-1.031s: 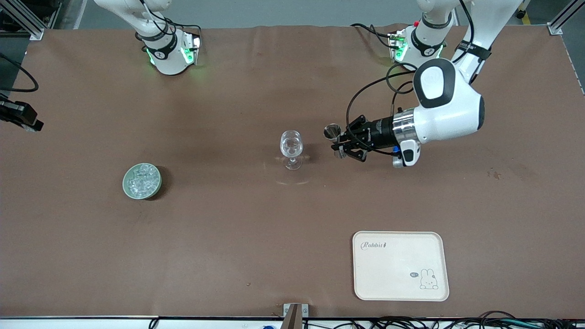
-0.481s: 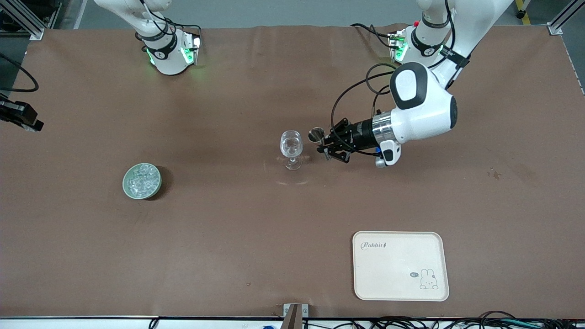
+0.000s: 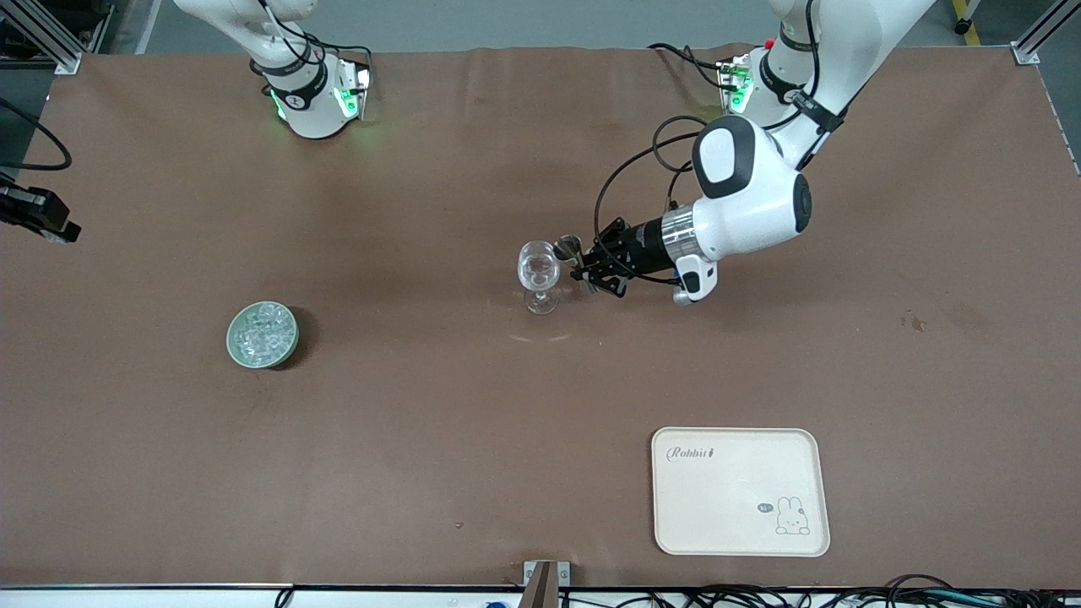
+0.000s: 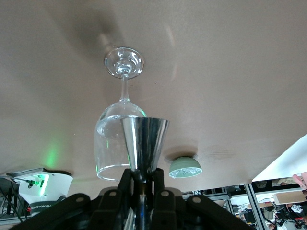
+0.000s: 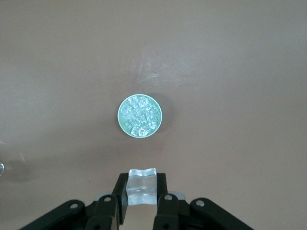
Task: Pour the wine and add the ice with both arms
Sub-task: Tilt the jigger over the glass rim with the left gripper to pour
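I see the left claw (image 3: 583, 268) pinching a steel jigger (image 4: 144, 143) at its waist, its cone tipped toward the rim of the clear stemmed glass (image 3: 539, 270) standing mid-tabletop (image 3: 422, 422). The right claw (image 5: 142, 201) pinches one glassy ice cube (image 5: 142, 184) high over the green bowl (image 3: 263, 335), which is heaped with small, glinting colourless ice (image 5: 139, 115).

Polished metal jigger (image 4: 144, 143), clear glass (image 4: 117, 139)
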### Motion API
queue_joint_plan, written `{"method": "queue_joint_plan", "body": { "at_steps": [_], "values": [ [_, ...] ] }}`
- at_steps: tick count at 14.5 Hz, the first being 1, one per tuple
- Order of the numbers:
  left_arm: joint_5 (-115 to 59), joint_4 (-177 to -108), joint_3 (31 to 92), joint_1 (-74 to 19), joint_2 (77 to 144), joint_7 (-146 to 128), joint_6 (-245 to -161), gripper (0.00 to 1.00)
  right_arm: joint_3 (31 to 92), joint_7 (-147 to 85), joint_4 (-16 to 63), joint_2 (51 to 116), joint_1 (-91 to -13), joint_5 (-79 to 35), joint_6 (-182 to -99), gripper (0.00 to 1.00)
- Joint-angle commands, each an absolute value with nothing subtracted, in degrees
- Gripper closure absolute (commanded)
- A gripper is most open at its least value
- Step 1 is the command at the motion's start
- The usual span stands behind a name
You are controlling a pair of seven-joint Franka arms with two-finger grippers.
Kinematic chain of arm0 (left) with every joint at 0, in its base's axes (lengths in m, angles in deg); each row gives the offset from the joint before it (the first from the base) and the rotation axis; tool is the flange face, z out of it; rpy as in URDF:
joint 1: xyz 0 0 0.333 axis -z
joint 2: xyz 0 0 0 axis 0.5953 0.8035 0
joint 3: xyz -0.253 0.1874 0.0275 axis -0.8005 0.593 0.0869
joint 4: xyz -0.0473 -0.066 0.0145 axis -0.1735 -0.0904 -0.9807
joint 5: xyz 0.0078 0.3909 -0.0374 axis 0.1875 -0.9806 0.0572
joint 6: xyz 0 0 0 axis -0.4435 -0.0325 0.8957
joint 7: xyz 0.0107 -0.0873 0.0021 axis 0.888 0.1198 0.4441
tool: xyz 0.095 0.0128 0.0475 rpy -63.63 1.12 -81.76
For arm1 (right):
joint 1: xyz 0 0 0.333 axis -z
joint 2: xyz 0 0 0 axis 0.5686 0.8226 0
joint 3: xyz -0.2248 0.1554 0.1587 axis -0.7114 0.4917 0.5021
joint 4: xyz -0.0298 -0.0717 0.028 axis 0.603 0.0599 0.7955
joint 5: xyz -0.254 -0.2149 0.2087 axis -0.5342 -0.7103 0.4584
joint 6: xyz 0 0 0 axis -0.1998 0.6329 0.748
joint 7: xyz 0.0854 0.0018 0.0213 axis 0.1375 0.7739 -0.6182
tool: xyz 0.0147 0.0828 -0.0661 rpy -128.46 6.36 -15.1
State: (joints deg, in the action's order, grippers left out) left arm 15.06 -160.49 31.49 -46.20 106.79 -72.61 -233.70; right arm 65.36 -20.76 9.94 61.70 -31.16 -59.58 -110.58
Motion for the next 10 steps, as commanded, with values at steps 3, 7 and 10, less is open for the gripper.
{"method": "queue_joint_plan", "body": {
  "at_steps": [3,7,10],
  "values": [
    [11.9,-160.4,31.0,-45.2,106.9,-74.5,-235.7,1.00,65.6,-21.3,11.3,60.5,-30.8,-59.2,-111.0,0.97],
    [4.4,-160.1,31.3,-45.1,107.1,-79.1,-235.6,1.00,65.6,-21.3,11.3,60.5,-30.8,-59.2,-111.0,0.97],
    [2.0,-159.6,31.4,-45.1,107.4,-81.0,-235.6,1.00,65.6,-21.3,11.4,60.5,-30.8,-59.2,-111.2,0.97]
  ]
}}
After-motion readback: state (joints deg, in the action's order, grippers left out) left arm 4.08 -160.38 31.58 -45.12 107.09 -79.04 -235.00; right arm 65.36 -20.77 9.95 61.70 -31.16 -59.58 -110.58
